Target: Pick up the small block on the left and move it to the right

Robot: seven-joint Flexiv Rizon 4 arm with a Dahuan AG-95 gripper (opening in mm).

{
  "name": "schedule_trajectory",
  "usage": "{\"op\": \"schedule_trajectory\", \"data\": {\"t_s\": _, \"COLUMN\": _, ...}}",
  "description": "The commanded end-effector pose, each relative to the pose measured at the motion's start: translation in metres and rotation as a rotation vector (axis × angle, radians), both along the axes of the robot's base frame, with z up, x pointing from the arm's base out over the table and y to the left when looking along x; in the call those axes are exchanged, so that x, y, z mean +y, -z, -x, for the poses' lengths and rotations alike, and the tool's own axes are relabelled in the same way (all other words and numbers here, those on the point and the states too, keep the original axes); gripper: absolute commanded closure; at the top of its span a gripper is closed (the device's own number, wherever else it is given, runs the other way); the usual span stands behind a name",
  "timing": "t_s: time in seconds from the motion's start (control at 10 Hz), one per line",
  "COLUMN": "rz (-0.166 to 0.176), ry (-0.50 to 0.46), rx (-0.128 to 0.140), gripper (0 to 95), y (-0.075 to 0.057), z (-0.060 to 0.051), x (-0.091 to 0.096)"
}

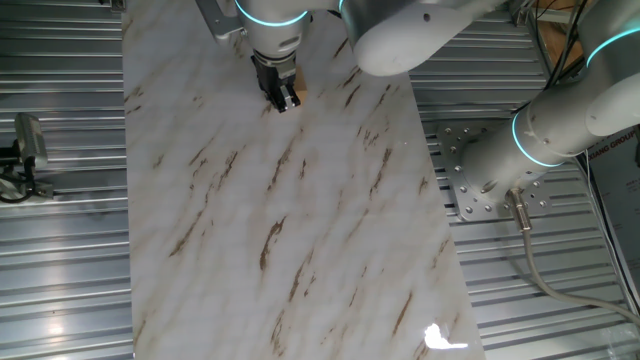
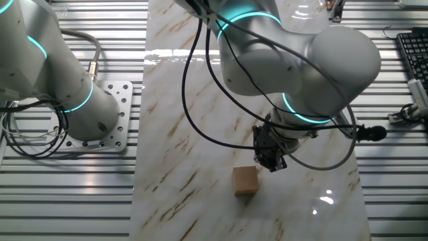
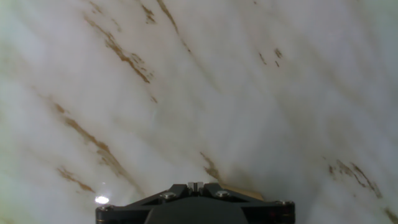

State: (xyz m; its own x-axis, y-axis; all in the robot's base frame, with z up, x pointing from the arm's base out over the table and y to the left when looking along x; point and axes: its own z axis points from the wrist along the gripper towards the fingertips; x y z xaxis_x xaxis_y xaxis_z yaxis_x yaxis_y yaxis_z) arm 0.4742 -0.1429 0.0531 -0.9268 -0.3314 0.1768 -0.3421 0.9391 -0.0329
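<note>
The small block [image 2: 245, 181] is a plain light-tan wooden cube that rests on the marble tabletop near its end. In one fixed view only a tan sliver of the block [image 1: 297, 95] shows beside the black fingers. My gripper [image 2: 271, 159] hangs just beside the block, slightly above the table, and holds nothing. In one fixed view the gripper [image 1: 281, 97] points down at the table. In the hand view the fingers [image 3: 195, 186] sit pressed together, and a tan edge of the block [image 3: 241, 190] peeks out at the gripper body's right.
The marble-patterned table [image 1: 300, 230] is a long narrow slab with ribbed metal flooring on both sides. The arm's white base [image 2: 73, 100] stands on a bolted plate beside the table. A keyboard [image 2: 413, 53] lies off the table.
</note>
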Motion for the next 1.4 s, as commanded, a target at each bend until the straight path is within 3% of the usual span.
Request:
{"op": "schedule_trajectory", "data": {"t_s": 0.1, "rz": 0.014, "ry": -0.013, "rx": -0.002, "gripper": 95.0, "y": 0.000, "z": 0.000, "x": -0.001}}
{"op": "schedule_trajectory", "data": {"t_s": 0.5, "rz": 0.044, "ry": -0.023, "rx": -0.001, "gripper": 95.0, "y": -0.001, "z": 0.000, "x": -0.003}}
{"op": "schedule_trajectory", "data": {"t_s": 1.0, "rz": 0.027, "ry": -0.069, "rx": 0.018, "gripper": 95.0, "y": -0.011, "z": 0.004, "x": -0.022}}
{"op": "schedule_trajectory", "data": {"t_s": 1.4, "rz": 0.012, "ry": -0.062, "rx": 0.015, "gripper": 95.0, "y": -0.016, "z": 0.006, "x": -0.025}}
